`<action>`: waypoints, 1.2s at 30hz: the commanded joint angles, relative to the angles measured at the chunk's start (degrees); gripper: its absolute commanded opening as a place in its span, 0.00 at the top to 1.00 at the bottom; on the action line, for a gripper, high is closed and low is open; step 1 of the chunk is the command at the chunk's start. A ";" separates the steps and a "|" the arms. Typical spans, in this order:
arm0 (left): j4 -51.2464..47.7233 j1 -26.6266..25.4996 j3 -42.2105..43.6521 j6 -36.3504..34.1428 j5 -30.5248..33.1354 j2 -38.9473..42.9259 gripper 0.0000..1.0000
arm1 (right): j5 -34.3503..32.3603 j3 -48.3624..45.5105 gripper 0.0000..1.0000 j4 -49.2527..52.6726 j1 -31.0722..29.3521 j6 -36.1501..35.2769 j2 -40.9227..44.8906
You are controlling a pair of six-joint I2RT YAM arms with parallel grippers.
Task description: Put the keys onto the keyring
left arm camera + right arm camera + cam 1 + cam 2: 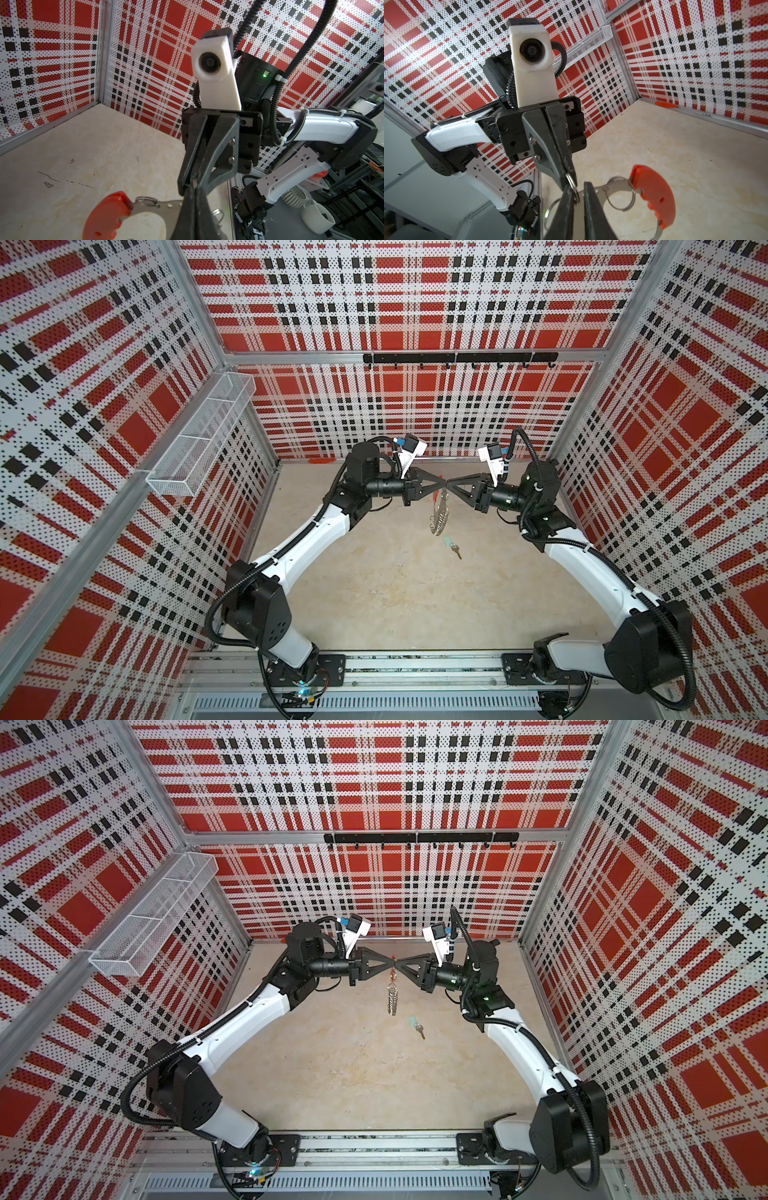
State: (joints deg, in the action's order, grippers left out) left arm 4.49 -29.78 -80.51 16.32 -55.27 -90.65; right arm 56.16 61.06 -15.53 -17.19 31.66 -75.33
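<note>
The keyring (439,516) (392,998), a grey hoop fringed with wire loops, hangs above the table between my two grippers, which meet tip to tip in both top views. My left gripper (443,483) (193,194) is shut on a small wire loop at the hoop's grey band (162,204), beside the red segment (104,216). My right gripper (449,483) (579,190) faces it, its fingers closed in on the band near a small wire loop (620,193) and the red segment (654,197). The keys (452,546) (417,1026), with a pale teal tag, lie flat on the table below, to the right.
An orange-red strip (322,460) (665,104) lies at the foot of the back wall. A white wire basket (199,435) hangs on the left wall. A black hook rail (457,358) runs along the back wall. Plaid walls close in three sides.
</note>
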 commanded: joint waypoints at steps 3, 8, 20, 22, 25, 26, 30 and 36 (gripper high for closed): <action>1.02 -0.30 -2.82 -0.78 -0.28 -0.66 1.00 | 0.59 -0.41 0.98 -2.42 -0.69 1.52 -0.52; 10.00 1.65 2.10 7.46 6.30 2.01 0.79 | -4.12 -3.52 1.00 -8.94 -0.67 5.01 0.60; 44.54 6.49 25.69 27.63 15.93 8.54 0.72 | -6.69 -11.56 1.00 -39.22 -0.74 23.28 -2.70; 45.93 5.24 24.40 28.24 13.98 6.69 0.65 | -5.70 -11.73 1.00 -44.79 -0.82 27.42 -4.36; 50.86 3.33 22.80 30.81 11.37 3.78 0.62 | -5.11 -11.58 1.00 -49.29 -1.05 30.58 -5.95; 52.55 2.73 22.55 31.70 10.96 3.10 0.61 | -4.97 -11.50 1.00 -49.74 -1.22 31.03 -6.34; 58.30 0.78 21.81 34.85 8.91 0.21 0.58 | -5.09 -11.06 1.00 -49.54 -1.79 30.75 -6.67; 67.49 0.53 21.84 41.22 7.47 -2.54 0.61 | -4.11 -10.13 1.00 -48.90 -3.13 30.63 -6.98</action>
State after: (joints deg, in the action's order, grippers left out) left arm 63.07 -29.19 -57.28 53.10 -45.89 -92.40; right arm 51.03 49.45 -60.75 -19.40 61.10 -81.97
